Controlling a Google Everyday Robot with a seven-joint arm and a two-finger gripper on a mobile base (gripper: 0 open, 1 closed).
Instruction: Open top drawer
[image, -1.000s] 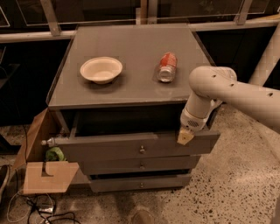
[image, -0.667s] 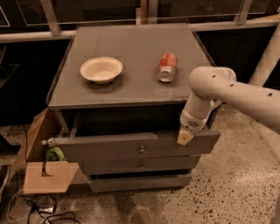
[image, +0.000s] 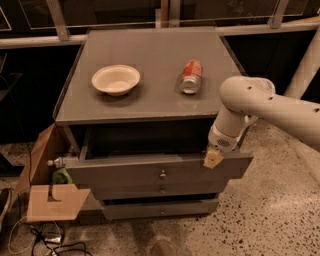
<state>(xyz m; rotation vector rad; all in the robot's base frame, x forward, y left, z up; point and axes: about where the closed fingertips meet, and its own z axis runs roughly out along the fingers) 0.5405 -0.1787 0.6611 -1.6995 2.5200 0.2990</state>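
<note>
The top drawer (image: 125, 172) of the grey cabinet is pulled out toward me, its flat grey front showing a small round knob (image: 163, 174) at centre and a dark gap behind its upper edge. My gripper (image: 214, 157) hangs from the white arm (image: 270, 102) that comes in from the right. It sits at the drawer front's upper edge near the right end, tip pointing down against that edge. Two shorter drawer fronts (image: 160, 207) lie below, the middle one slightly out.
On the cabinet top (image: 150, 60) stand a white bowl (image: 115, 79) at the left and a red can (image: 191, 76) lying on its side at the right. A cardboard piece (image: 52, 202) and cables (image: 40, 237) lie on the floor at the left.
</note>
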